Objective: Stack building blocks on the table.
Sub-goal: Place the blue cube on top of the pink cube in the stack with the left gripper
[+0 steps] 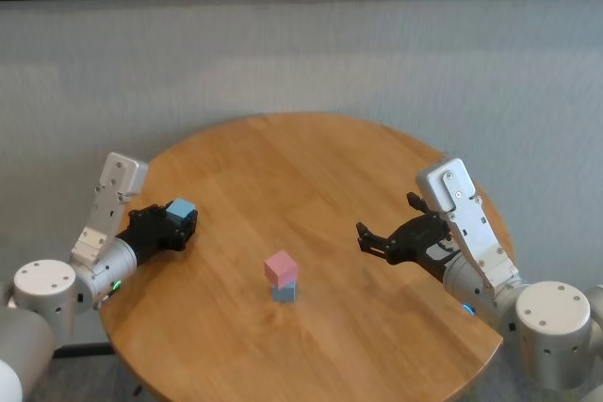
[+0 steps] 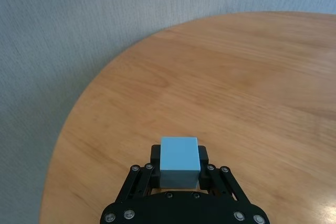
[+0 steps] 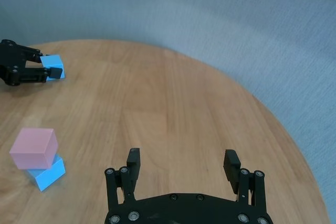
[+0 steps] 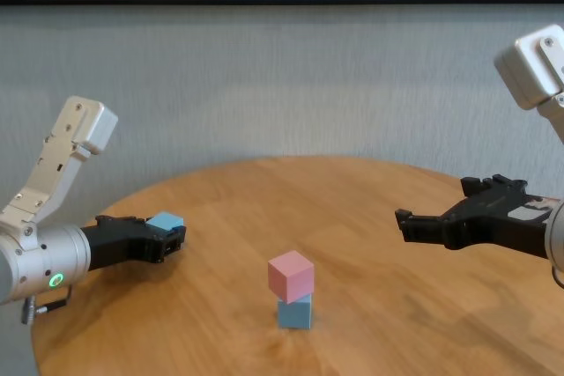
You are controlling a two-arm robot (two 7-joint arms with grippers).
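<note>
Stack — pink block [image 1: 281,267] on blue block [image 1: 284,292], mid-surface [image 1: 311,176], lying right of left hand [image 1: 175,220], clamped on blue cube [image 1: 180,208]; right hand [image 1: 383,241] apart, idle.

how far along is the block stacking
Two of three are stacked: the pink block sits on a blue block mid-table, a bit twisted. In hand: the left claw is shut on the other blue block near the table's left edge. Left: carry it over and set it on the pink one. The right claw hangs open and empty.
</note>
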